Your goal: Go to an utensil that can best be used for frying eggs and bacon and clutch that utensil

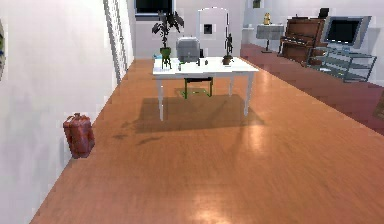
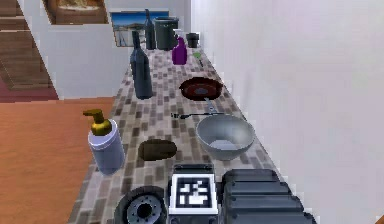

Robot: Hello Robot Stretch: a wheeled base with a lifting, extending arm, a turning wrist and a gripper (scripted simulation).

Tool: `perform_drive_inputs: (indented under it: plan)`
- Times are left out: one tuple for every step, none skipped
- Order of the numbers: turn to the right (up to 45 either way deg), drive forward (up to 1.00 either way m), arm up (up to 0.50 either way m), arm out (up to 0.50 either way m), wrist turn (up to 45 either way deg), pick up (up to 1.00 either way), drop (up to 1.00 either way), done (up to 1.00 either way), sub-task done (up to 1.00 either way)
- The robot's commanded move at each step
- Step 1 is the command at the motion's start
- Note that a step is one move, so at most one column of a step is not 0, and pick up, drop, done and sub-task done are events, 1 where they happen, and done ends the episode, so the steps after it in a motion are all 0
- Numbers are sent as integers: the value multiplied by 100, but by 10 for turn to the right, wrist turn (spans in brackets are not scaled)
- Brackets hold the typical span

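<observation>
A round dark reddish pan [image 2: 200, 88] sits on the speckled counter [image 2: 125, 120] near the wall, its thin dark handle pointing toward the picture's bottom. My arm [image 2: 262, 200] rises from the arm side view's bottom edge, carrying a white marker square [image 2: 195, 193]. Left of the marker, the gripper [image 2: 140, 208] shows as a dark round body low over the counter's near end. Its far end is not distinct, so I cannot tell whether it holds anything. The pan lies well farther out than the gripper.
On the counter stand a grey bowl [image 2: 225, 135], a brown lump [image 2: 157, 150], a soap dispenser [image 2: 105, 145], a dark bottle [image 2: 142, 68], a purple vessel [image 2: 179, 50] and a large dark pot. The forward view has a white table [image 1: 205, 68] with a plant [image 1: 166, 28], a piano [image 1: 302, 40] and open wood floor.
</observation>
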Motion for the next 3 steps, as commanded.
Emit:
perform_drive_inputs:
  plan:
    - [0,0,0,44,0,0,0,0,0]
    - [0,0,0,0,450,0,0,0,0]
    - [0,0,0,0,450,0,0,0,0]
